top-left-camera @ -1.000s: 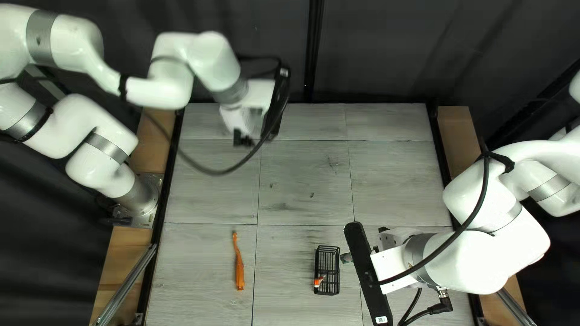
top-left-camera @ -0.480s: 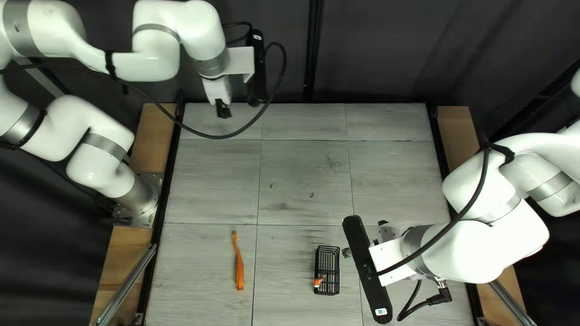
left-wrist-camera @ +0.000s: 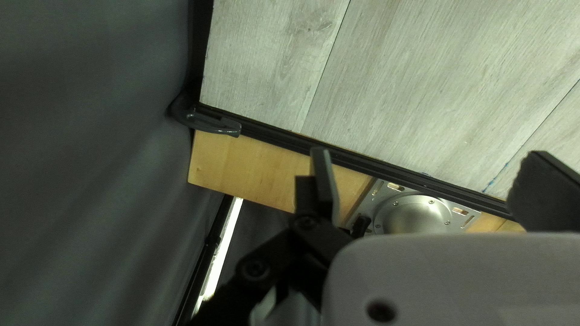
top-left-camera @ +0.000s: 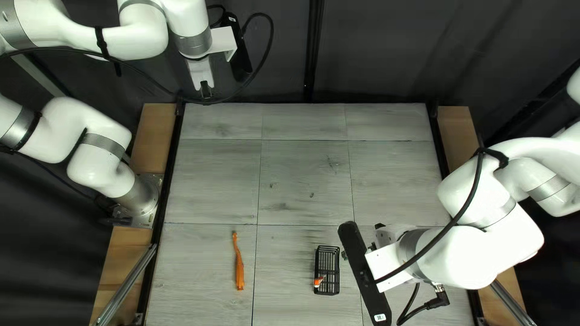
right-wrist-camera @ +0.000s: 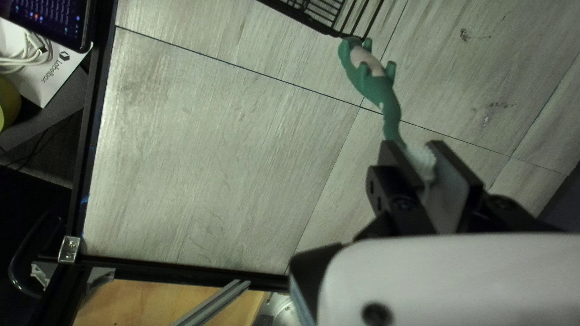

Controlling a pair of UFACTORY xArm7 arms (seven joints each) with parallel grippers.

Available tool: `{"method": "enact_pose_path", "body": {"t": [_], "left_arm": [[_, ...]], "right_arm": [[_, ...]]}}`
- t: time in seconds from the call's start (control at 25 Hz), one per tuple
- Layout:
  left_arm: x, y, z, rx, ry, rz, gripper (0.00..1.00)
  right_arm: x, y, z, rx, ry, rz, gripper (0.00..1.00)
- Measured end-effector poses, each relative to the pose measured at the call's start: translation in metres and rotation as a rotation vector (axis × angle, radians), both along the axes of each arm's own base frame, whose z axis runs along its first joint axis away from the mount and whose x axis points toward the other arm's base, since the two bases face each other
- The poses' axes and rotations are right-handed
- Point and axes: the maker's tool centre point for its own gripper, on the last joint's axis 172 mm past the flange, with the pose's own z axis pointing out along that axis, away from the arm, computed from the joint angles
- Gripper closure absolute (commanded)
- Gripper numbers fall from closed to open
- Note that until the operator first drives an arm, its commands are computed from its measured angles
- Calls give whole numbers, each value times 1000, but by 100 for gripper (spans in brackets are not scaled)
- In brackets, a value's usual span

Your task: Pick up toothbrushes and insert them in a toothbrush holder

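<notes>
Beyond the table's far edge, my left gripper hangs in the top left view; in its wrist view the same gripper is open and empty. My right gripper is mostly covered by its arm's black bar. Seen from the right wrist, that gripper is shut on the bristle end of a green toothbrush, whose handle points away toward the holder. The black wire holder stands left of it, with an orange-and-white piece at its near end. An orange toothbrush lies left of the holder.
A black rail and wooden strip edge the table under my left gripper, beside a metal arm base plate. Off the table in the right wrist view are a screen and a white box with cables.
My left arm has drawn back toward the far left, past the table's far edge. The right arm has barely moved, still holding the green toothbrush.
</notes>
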Motion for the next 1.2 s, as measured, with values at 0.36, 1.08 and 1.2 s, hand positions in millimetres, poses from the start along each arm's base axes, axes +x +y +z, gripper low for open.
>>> {"method": "enact_pose_path", "body": {"t": [0.36,1.08,1.2], "left_arm": [[0,0,0,0,0,0,0],[0,0,0,0,0,0,0],[0,0,0,0,0,0,0]], "right_arm": [[13,2,-9,-11,26,56,98],[59,-17,-37,42,73,61,98],[59,-14,-38,50,81,62,98]]}}
